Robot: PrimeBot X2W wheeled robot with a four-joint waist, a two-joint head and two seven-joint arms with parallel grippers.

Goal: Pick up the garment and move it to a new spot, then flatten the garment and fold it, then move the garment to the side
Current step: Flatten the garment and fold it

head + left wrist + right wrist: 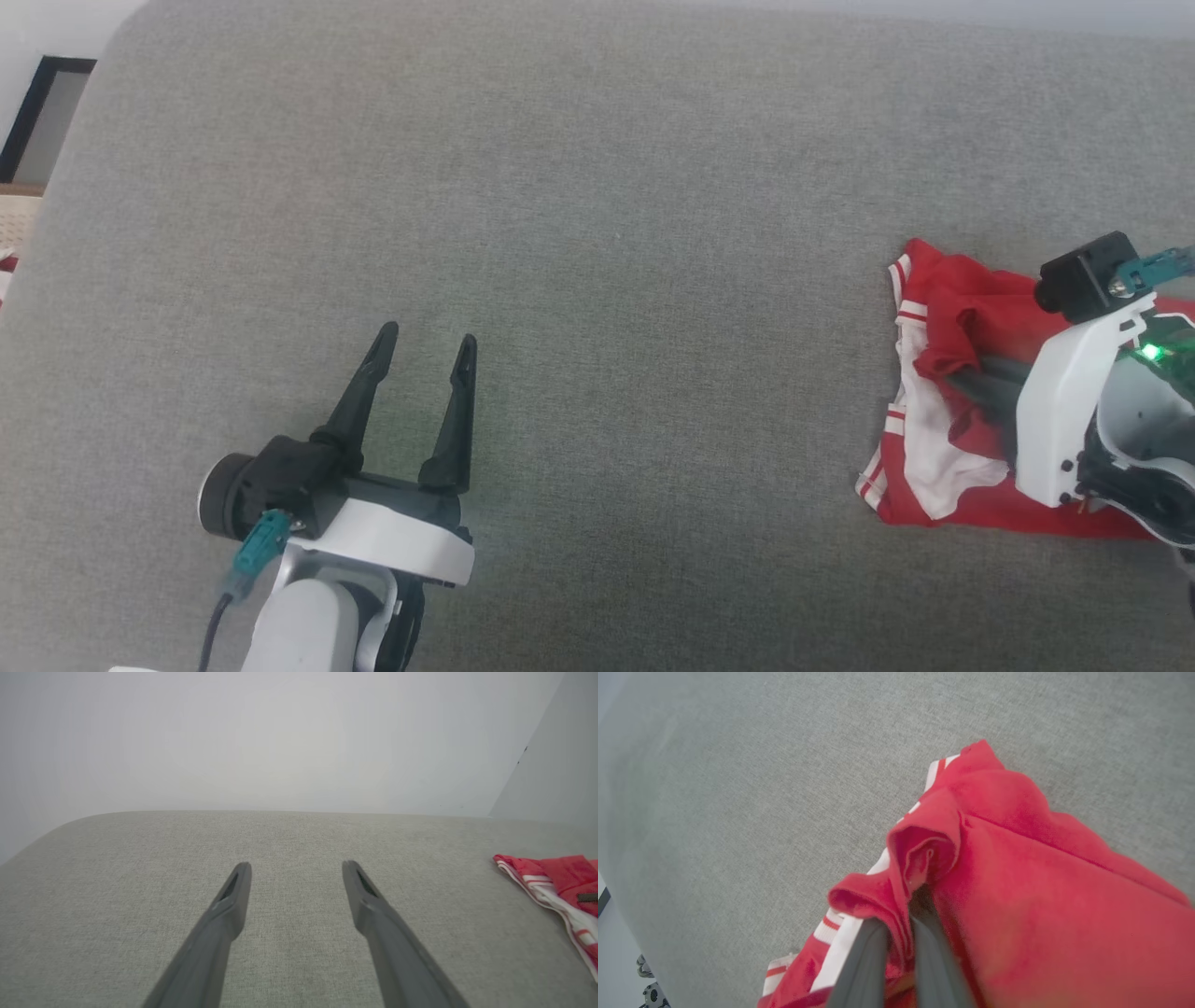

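The garment [943, 467] lies bunched at 3 o'clock on the grey cushion [597, 187], with a red fold clamped by the right gripper [900, 933]. The left gripper [425, 341] hangs spread at 7 o'clock, well apart. The right wrist view shows the pinch plainly, while the head view has those fingertips buried in cloth.

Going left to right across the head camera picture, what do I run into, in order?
left gripper, jaws open → wide bare stretch of grey cushion → garment, bunched up → right gripper, reaching in from the right edge and pinching a fold of the garment
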